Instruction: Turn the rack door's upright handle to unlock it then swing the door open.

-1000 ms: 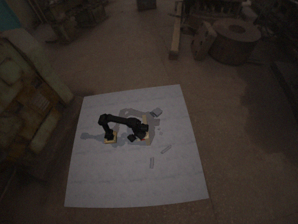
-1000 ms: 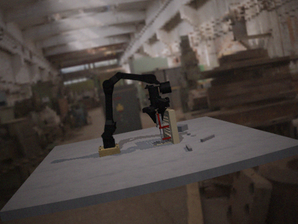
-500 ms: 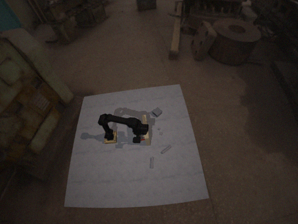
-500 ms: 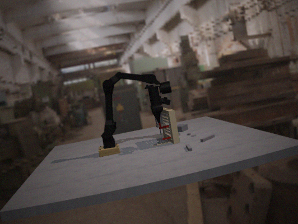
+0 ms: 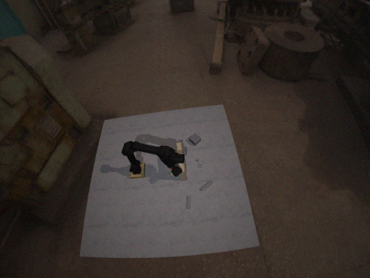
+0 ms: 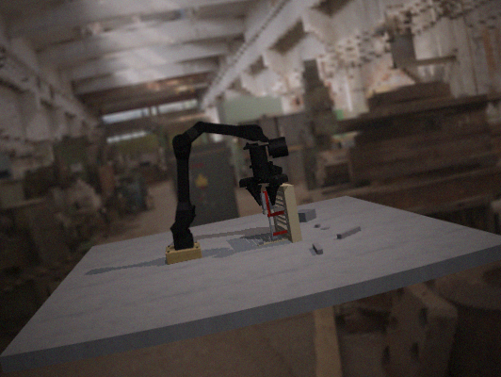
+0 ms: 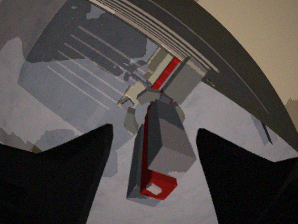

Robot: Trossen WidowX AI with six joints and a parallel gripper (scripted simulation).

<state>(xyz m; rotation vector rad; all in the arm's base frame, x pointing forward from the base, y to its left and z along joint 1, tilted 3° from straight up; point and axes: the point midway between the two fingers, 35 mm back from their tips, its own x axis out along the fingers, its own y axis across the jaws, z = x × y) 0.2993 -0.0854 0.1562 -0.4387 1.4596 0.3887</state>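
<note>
The upright handle point(image 6: 266, 203) point(image 7: 172, 142), grey with a red strip, stands between the spread fingers of my gripper point(image 6: 266, 205) point(image 7: 156, 132). In the wrist view there are gaps on both sides of it. The gripper is open and points down around the handle's upper part. Red brackets point(image 6: 280, 233) point(image 7: 166, 73) are at the handle's side. The beige frame point(image 6: 294, 214) stands upright just to the right in the exterior view, with a slatted part point(image 6: 281, 212) beside it. The door's exact angle is hard to tell. From above, the arm covers most of the rack.
A grey block point(image 5: 195, 139) point(image 6: 307, 215) lies behind the frame. Two grey bars point(image 5: 206, 185) point(image 5: 188, 202) and two small pieces point(image 5: 197, 160) point(image 5: 199, 165) lie to the right of the frame on the table point(image 5: 146, 222) point(image 6: 141, 306). The arm's yellow base point(image 5: 137, 175) point(image 6: 184, 254) is to the left.
</note>
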